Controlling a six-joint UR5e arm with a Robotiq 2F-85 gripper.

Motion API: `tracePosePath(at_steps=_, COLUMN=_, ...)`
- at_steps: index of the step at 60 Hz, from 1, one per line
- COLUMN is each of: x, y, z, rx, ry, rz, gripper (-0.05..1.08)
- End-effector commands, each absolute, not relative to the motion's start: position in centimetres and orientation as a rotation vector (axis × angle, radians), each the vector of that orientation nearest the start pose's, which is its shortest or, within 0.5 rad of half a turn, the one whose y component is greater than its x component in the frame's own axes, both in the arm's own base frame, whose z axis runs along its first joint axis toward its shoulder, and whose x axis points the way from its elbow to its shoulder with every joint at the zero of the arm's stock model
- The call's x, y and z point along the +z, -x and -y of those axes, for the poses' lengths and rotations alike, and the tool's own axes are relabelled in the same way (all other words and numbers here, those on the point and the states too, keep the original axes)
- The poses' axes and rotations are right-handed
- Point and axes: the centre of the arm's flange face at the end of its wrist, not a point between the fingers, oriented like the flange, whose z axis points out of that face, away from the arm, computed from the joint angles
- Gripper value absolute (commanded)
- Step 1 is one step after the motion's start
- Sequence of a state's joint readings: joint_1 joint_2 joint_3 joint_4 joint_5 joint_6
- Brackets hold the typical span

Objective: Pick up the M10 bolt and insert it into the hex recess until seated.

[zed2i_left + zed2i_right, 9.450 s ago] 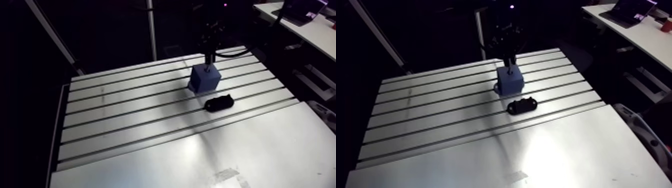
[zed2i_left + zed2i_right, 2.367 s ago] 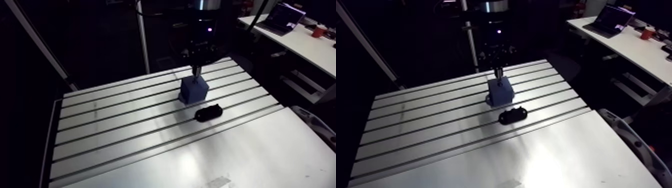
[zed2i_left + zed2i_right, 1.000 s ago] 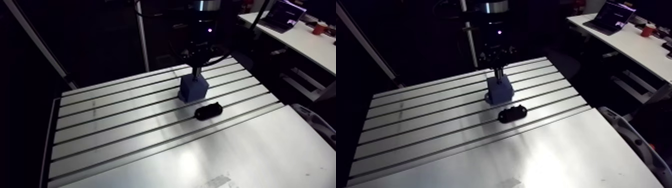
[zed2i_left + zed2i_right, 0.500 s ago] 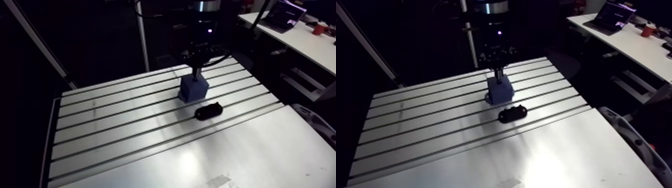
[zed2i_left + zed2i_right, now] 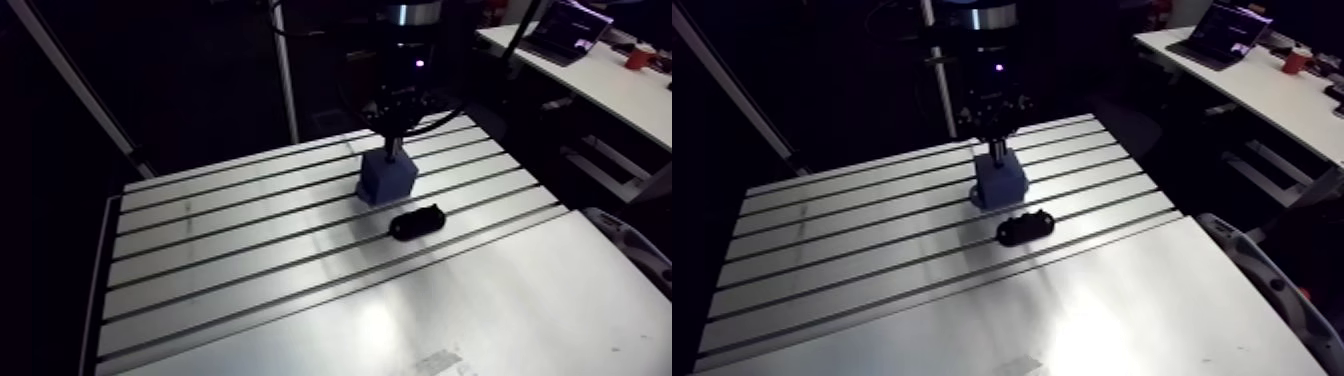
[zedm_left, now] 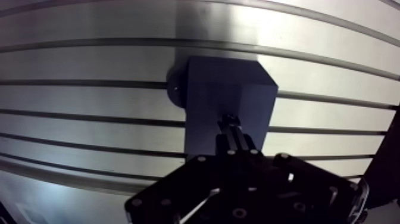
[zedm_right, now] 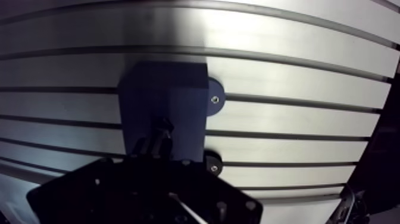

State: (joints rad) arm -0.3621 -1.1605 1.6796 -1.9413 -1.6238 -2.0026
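Hex recess hidden beneath the gripper (image 6: 231, 132); bolt's lower end not discernible. We see the fingers (image 6: 239, 144) clamped together on the M10 bolt (image 5: 397, 150), which stands upright, long axis vertical, at the blue block's (image 6: 208, 89) top face.

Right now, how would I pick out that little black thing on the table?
Find the slotted aluminium table. Toward its far side stands a blue block; the black part lies in front of it, not touching. It is the only dark, low, lumpy piece there.
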Motion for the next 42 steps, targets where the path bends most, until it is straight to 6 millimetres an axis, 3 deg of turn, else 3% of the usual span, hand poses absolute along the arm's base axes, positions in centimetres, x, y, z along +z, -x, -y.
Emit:
tracePosePath(at_steps=1, x=24.41, y=60.05, z=-9.06, rx=-0.014, ry=0.11, rz=-2.981, gripper=1.08)
tracePosePath(at_steps=42, x=24.01, y=60.06, z=-9.08, rx=-0.016, ry=0.117, rz=-2.975, gripper=1.08)
